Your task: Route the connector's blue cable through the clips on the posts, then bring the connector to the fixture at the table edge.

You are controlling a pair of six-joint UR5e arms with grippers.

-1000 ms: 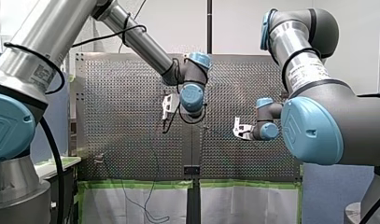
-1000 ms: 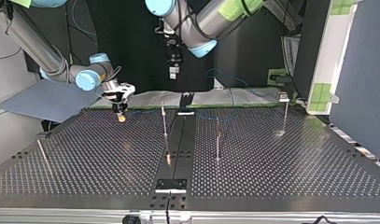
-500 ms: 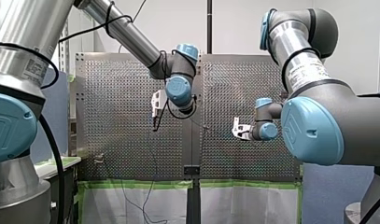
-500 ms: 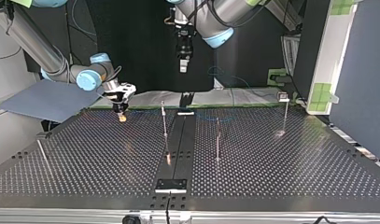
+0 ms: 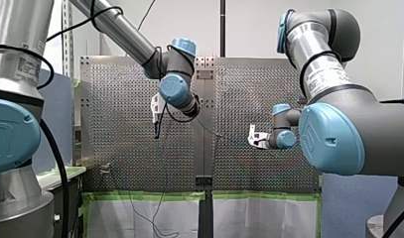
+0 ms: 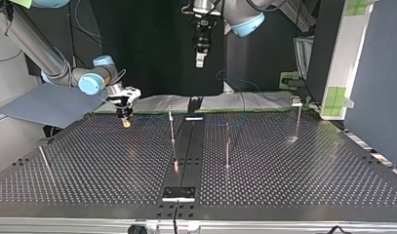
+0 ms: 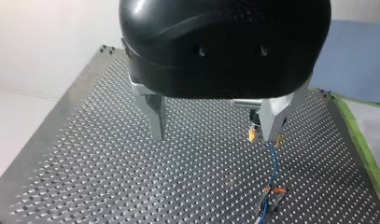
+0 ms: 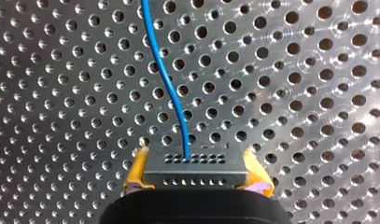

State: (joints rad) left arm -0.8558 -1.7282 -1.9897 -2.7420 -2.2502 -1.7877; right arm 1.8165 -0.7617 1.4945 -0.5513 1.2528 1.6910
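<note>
My right gripper point(image 8: 195, 176) is shut on the small grey connector point(image 8: 194, 162), its yellow pads point(image 8: 135, 173) pressing on both ends just above the perforated table. From the connector the blue cable point(image 8: 166, 79) runs away over the holes. In the top view my right gripper point(image 6: 125, 122) hangs low at the table's far left. My left gripper point(image 6: 200, 59) is high above the far edge, open and holding nothing; its metal fingers point(image 7: 156, 116) stand wide apart. Under it the blue cable point(image 7: 273, 163) leads to a clip point(image 7: 274, 190).
Thin posts stand on the table: one point(image 6: 171, 127) left of the black centre strip point(image 6: 186, 151), one point(image 6: 228, 148) to its right, one point(image 6: 297, 119) at the far right. A rod point(image 6: 45, 163) leans at the left. A bracket point(image 6: 178, 193) sits at the near edge.
My left arm has swung to the front view's left and risen; in the top view its gripper moved right and up. My right arm has stayed still with the connector.
</note>
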